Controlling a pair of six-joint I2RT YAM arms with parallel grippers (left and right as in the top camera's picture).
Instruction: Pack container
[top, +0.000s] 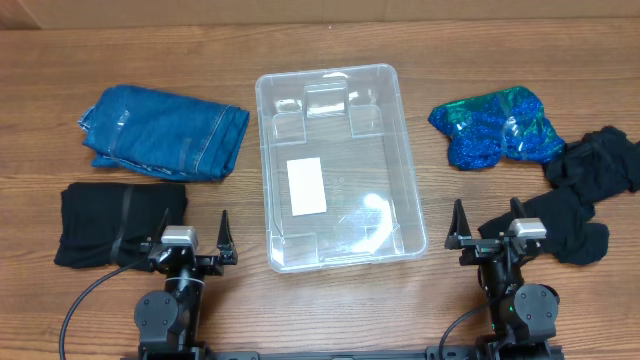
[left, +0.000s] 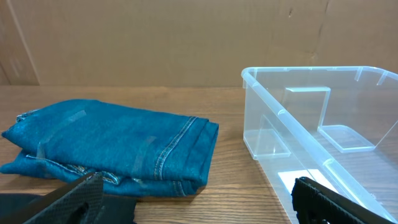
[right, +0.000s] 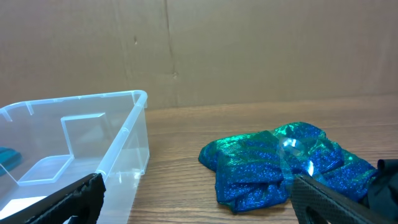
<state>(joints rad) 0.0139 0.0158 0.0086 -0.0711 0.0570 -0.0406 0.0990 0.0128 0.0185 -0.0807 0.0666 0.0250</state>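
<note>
Beside the container (top: 409, 150), you have bare table (top: 240, 195) at 9 and 3 o'clock. Left gripper (top: 178, 229) and right gripper (top: 527, 222) gape, empty.

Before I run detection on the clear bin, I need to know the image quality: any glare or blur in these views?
Overhead: sharp, even light, one bright glare patch on the container floor toward the right arm. Left wrist: jeans crisp, left gripper's fingers dark and soft. Right wrist: a white glint on the sequined cloth; right gripper's fingers soft too.

The container (top: 340, 165), clear plastic, stands upright mid-table; white label on its bottom.
</note>
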